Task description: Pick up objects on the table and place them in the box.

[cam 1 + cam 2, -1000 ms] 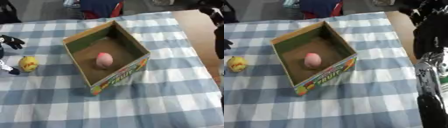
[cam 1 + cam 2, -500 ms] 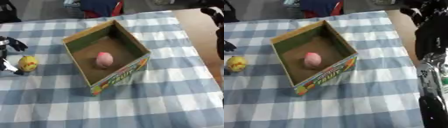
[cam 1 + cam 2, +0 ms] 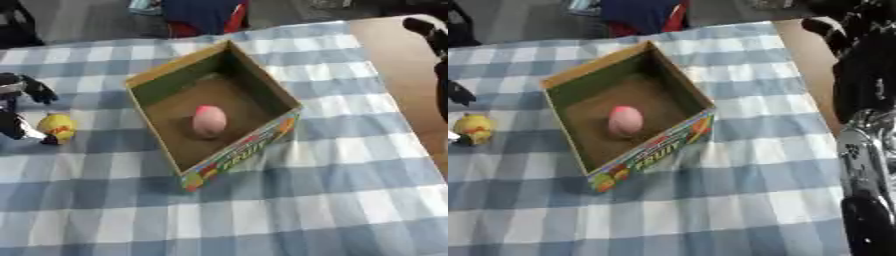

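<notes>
An open cardboard box (image 3: 267, 90) with a colourful printed front stands mid-table, and a pink egg-shaped object (image 3: 208, 120) lies on its floor. Left of the box, a small yellow object (image 3: 57, 126) with a red mark rests on the checked cloth. My left hand (image 3: 14, 120) comes in from the left edge, open. One dark finger (image 3: 38, 91) reaches above the yellow object, clear of it. Another part of the hand sits low at the object's left side. My right hand (image 3: 839, 26) hangs at the upper right, beyond the cloth's right edge.
The blue-and-white checked tablecloth (image 3: 289, 200) covers most of the table. Its right edge borders bare brown tabletop (image 3: 394, 55). My right arm (image 3: 868, 150) runs down the right side. Dark blue and red items (image 3: 206, 12) stand past the far edge.
My left hand has crept slightly to the right, towards the yellow object. The yellow object, the box and the pink object have not moved.
</notes>
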Robot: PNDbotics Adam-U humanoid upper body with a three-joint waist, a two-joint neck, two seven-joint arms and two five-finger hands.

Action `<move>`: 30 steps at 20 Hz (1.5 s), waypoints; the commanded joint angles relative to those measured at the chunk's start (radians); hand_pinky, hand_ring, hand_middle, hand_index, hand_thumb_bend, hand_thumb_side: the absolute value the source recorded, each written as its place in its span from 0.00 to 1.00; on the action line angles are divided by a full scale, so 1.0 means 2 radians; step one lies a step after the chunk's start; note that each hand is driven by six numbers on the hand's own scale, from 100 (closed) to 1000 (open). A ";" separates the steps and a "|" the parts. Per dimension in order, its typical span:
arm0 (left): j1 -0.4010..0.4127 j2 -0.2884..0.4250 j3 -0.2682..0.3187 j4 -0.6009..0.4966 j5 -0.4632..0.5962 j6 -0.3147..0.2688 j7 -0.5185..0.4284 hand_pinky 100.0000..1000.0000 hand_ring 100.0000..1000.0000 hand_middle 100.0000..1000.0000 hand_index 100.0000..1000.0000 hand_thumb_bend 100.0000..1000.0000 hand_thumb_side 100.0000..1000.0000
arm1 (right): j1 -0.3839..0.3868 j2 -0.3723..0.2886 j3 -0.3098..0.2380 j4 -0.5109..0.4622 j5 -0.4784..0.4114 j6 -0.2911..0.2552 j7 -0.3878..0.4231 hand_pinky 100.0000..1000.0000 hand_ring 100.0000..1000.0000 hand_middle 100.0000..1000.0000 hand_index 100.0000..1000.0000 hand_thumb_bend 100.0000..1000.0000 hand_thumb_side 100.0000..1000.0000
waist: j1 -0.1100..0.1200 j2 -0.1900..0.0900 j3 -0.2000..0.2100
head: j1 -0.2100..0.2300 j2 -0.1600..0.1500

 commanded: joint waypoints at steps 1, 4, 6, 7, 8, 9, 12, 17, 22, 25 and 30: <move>-0.011 0.010 0.000 0.000 -0.015 -0.002 0.006 0.33 0.76 0.61 0.79 0.67 0.35 | -0.004 -0.008 -0.001 -0.011 0.001 0.002 0.000 0.65 0.66 0.56 0.70 0.00 1.00 | 0.000 -0.009 0.000 | 0.002 -0.004; -0.012 0.009 -0.001 0.001 -0.020 -0.003 0.007 0.31 0.73 0.56 0.76 0.65 0.35 | -0.004 -0.008 -0.001 -0.011 0.001 0.002 0.000 0.65 0.66 0.56 0.70 0.00 1.00 | 0.000 -0.009 0.000 | 0.003 -0.005; -0.012 0.008 -0.001 0.002 -0.024 -0.003 0.009 0.30 0.71 0.53 0.73 0.65 0.35 | -0.005 -0.008 -0.001 -0.011 0.001 0.002 -0.001 0.65 0.66 0.56 0.70 0.00 1.00 | 0.000 -0.009 -0.001 | 0.004 -0.005; -0.012 0.008 -0.001 0.003 -0.025 -0.003 0.010 0.29 0.71 0.53 0.73 0.65 0.35 | -0.005 -0.008 -0.001 -0.011 0.001 0.002 -0.001 0.65 0.66 0.56 0.70 0.00 1.00 | 0.000 -0.009 -0.001 | 0.004 -0.005; -0.012 0.008 -0.002 0.004 -0.028 -0.003 0.010 0.29 0.70 0.52 0.72 0.64 0.35 | -0.005 -0.008 -0.002 -0.011 0.001 0.002 -0.001 0.65 0.66 0.56 0.70 0.00 1.00 | 0.000 -0.009 -0.001 | 0.005 -0.005; -0.011 0.007 -0.002 0.005 -0.031 -0.002 0.011 0.28 0.70 0.52 0.72 0.64 0.35 | -0.005 -0.008 -0.002 -0.011 0.001 0.002 -0.002 0.65 0.66 0.56 0.70 0.00 1.00 | 0.000 -0.008 -0.002 | 0.005 -0.005; -0.011 0.004 -0.003 0.011 -0.033 -0.003 0.011 0.26 0.66 0.49 0.69 0.65 0.33 | -0.006 -0.007 -0.002 -0.011 0.001 0.002 -0.002 0.65 0.66 0.56 0.70 0.00 1.00 | -0.001 -0.008 -0.003 | 0.006 -0.005; -0.012 -0.001 -0.004 0.018 -0.012 -0.011 -0.001 0.23 0.63 0.46 0.66 0.63 0.29 | -0.006 -0.007 -0.002 -0.011 0.001 0.003 -0.004 0.65 0.66 0.56 0.70 0.00 1.00 | -0.001 -0.008 -0.003 | 0.006 -0.004; -0.010 -0.002 -0.007 0.016 0.011 -0.011 -0.013 0.20 0.59 0.43 0.63 0.46 0.17 | -0.006 -0.006 -0.002 -0.011 0.001 0.004 -0.005 0.65 0.66 0.56 0.70 0.00 1.00 | 0.000 -0.008 -0.003 | 0.006 -0.003; -0.010 -0.002 -0.007 0.014 0.016 -0.008 -0.017 0.20 0.58 0.42 0.63 0.41 0.14 | -0.006 -0.006 -0.002 -0.011 0.001 0.005 -0.006 0.65 0.66 0.56 0.70 0.00 1.00 | 0.000 -0.008 -0.003 | 0.006 -0.003; -0.010 -0.001 -0.008 0.012 0.026 -0.006 -0.020 0.16 0.55 0.39 0.59 0.24 0.09 | -0.006 -0.006 -0.002 -0.011 0.002 0.006 -0.006 0.65 0.66 0.55 0.70 0.00 1.00 | 0.000 -0.008 -0.002 | 0.006 -0.003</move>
